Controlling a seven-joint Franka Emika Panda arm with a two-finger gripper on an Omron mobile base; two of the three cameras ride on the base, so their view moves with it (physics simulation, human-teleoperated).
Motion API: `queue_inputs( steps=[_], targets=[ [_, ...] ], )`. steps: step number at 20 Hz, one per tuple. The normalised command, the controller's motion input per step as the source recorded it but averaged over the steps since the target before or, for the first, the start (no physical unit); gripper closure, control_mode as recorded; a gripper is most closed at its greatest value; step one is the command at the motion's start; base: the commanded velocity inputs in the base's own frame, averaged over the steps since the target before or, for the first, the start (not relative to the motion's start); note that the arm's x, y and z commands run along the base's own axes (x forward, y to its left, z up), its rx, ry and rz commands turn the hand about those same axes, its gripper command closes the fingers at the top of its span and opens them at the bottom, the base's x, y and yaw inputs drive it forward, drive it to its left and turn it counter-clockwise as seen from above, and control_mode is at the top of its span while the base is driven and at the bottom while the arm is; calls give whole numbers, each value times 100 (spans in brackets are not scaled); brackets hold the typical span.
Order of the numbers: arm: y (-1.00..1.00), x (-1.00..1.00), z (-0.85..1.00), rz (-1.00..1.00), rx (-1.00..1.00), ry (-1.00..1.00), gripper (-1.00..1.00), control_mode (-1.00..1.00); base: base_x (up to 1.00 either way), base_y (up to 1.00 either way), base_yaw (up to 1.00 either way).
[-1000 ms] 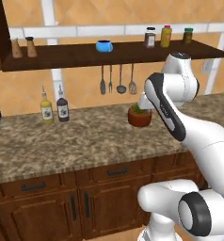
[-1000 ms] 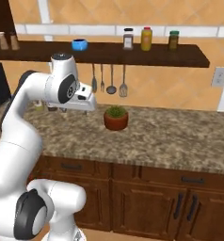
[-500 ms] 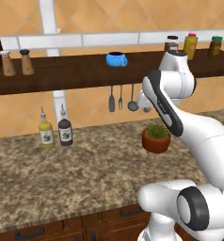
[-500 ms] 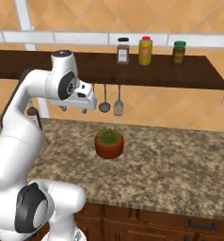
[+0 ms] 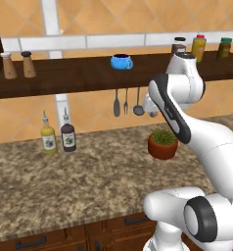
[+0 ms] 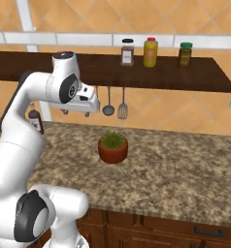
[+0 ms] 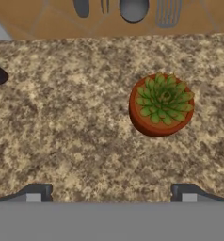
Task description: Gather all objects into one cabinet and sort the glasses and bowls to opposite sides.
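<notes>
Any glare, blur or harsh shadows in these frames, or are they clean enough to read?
Left base view: even, flat light, no glare; the blue cup on the wall shelf reads sharp. Right base view: the same, with a faint shadow beside the potted plant. Hand view: softer, the granite counter slightly blurred, the plant clear.

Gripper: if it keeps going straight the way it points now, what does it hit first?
Most likely the bare granite counter. The open gripper points down at it, with the potted plant off to one side of the line; depth is hard to judge.
</notes>
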Motion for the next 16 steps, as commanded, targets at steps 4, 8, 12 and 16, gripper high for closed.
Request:
queue_inputs(
  steps=[4, 8, 12, 16],
  targets=[
    [0, 0, 0, 0, 0, 0, -100, 100, 45, 2, 2],
    [14, 11, 9, 1, 0, -3, -100, -100, 0, 0, 0],
    [19, 0, 21, 1, 0, -5, -100, -100, 0, 0, 0],
    [3, -3, 34, 2, 0, -5, -100, -100, 0, 0, 0]
  ],
)
